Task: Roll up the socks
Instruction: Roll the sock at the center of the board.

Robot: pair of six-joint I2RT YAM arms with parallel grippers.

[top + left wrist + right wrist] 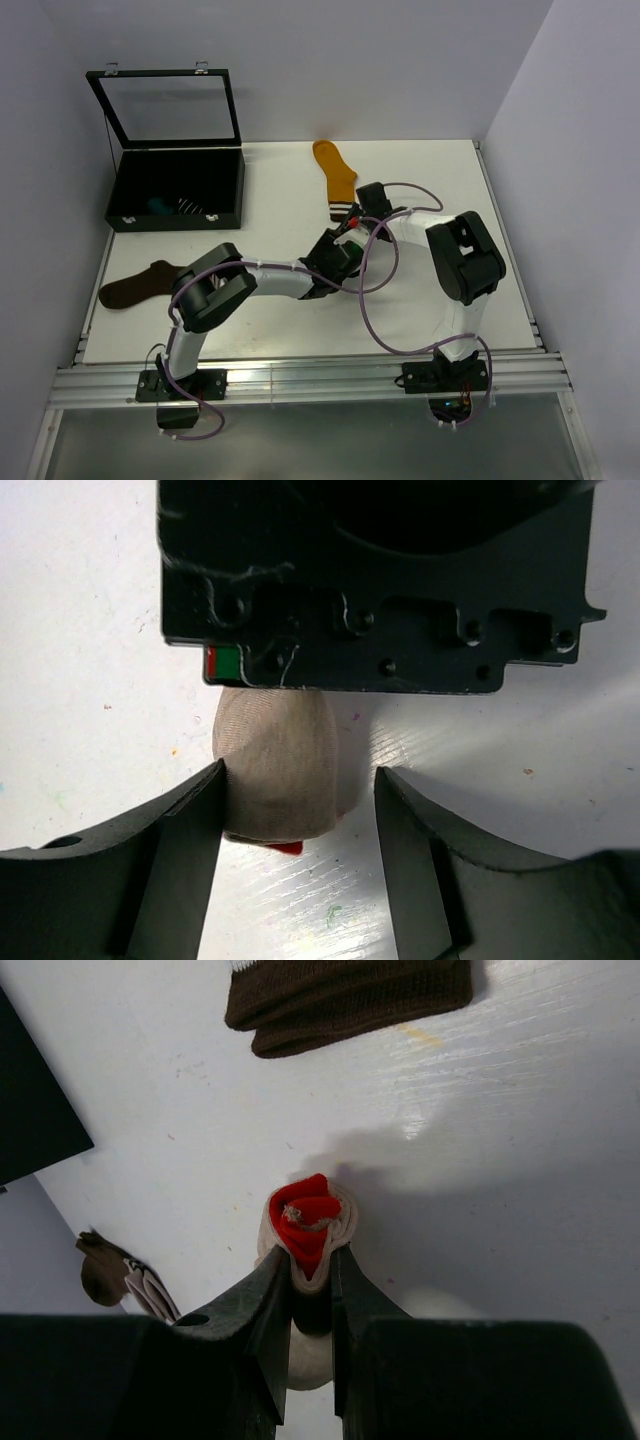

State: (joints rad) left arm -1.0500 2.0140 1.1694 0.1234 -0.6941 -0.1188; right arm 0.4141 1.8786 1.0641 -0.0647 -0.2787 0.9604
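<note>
Right fingers (262, 1305) are clenched on the beige sock (343, 1222), which is wound into a tight roll. Its red end (305, 1215) shows as a curl at the core, and both fingers press the roll's sides.

Left fingers (190, 830) are released and straddle the same roll. One finger touches the roll's side. The other stands apart from it, with bare white worktop (470, 740) showing in the gap. A sliver of red peeks out under the roll's near edge. The right arm's black housing sits over the roll's far end.

The roll lies to the right of the black case (175, 222) and nearer the arm bases than the case. From overhead it is hidden under the two wrists that meet there.

The case has its clear lid (175, 105) propped upright. Inside it lie a teal sock (157, 207) and a striped sock (190, 206), both too small to read further.

A mustard sock (335, 175) lies flat to the right of the case, its dark striped cuff toward the meeting wrists. A brown sock (140, 285) lies on the near side of the case, close to its left corner.
</note>
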